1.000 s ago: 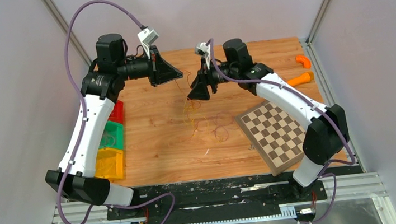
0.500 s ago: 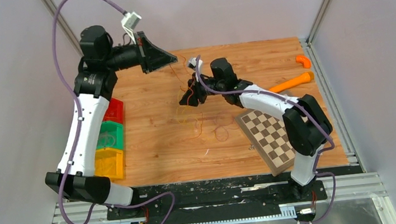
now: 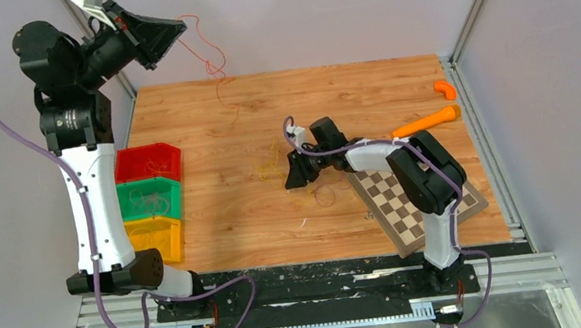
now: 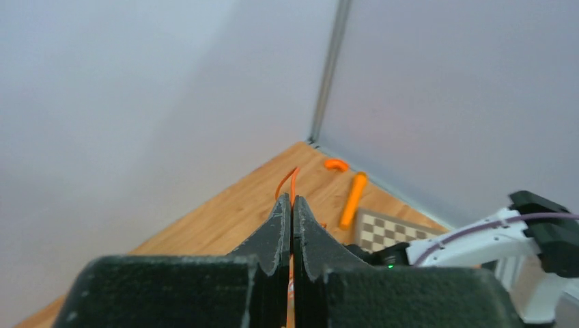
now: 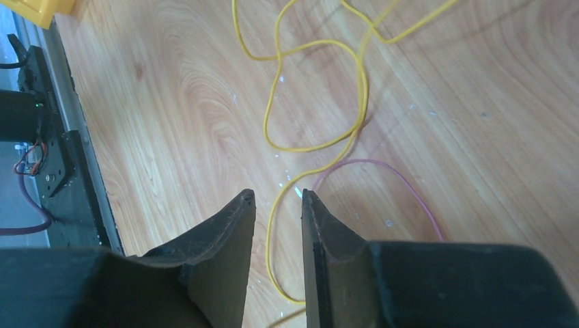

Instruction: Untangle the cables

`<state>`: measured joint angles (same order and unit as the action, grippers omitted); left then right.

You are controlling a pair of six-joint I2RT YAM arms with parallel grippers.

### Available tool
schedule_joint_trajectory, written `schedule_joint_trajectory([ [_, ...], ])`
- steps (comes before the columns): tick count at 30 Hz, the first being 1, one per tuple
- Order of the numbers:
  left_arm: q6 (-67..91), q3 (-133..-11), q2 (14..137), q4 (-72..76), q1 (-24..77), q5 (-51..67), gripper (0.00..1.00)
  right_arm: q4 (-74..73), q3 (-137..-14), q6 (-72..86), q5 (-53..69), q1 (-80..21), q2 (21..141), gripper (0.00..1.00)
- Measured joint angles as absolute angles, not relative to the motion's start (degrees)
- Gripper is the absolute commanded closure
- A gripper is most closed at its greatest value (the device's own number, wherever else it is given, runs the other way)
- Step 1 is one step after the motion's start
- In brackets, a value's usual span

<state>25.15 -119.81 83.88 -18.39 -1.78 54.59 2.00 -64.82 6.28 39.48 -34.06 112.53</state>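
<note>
Left gripper [image 4: 292, 199]: clenched. The fingers meet along their full length with the orange cable [image 4: 295, 181] pinched between the tips. The arm stands high over the far left corner of the table [image 3: 218, 213], and in the top view the strand hangs from the fingertips in loose loops down toward the far edge of the board.

Right gripper [image 5: 276, 198]: low over the middle of the table, just left of the chessboard [image 3: 416, 207]. The jaws stand a narrow gap apart, with bare wood visible between them. The yellow cable [image 5: 364, 82] runs through that gap and lies in open curves on the wood beyond the tips. Whether either finger touches the strand cannot be told from the wrist view.

A reddish cable [image 5: 365, 161] arcs on the table just beside the right finger and meets the yellow cable near the fingertips.

At the left edge three bins stand in a row: red bin [image 3: 146, 160], green bin [image 3: 151, 198] and yellow bin [image 3: 159, 237]. The green bin appears to hold a thin coiled strand; its colour is too faint to read
</note>
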Motion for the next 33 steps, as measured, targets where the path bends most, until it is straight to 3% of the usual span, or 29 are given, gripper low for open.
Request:
schedule_joint_trajectory([
  [6,14.9,-118.7,82.7,-26.6,-9.5,46.6,1.0,-1.9,-64.8,4.2,40.1,-31.7,112.0,0.59],
  [15,3.5,-104.9,78.8,-31.3,-25.0,43.4,1.0,-8.4,-64.9,0.3,41.9,-30.8,106.9,0.39],
  [23,-1.9,-100.5,79.5,-31.0,-34.4,44.7,1.0,-12.7,-65.0,-3.1,42.1,-30.9,105.6,0.37],
  [33,-10.6,-89.7,83.6,-30.7,-38.7,46.8,1.0,-14.7,-65.0,-4.2,42.1,-30.9,105.6,0.36],
])
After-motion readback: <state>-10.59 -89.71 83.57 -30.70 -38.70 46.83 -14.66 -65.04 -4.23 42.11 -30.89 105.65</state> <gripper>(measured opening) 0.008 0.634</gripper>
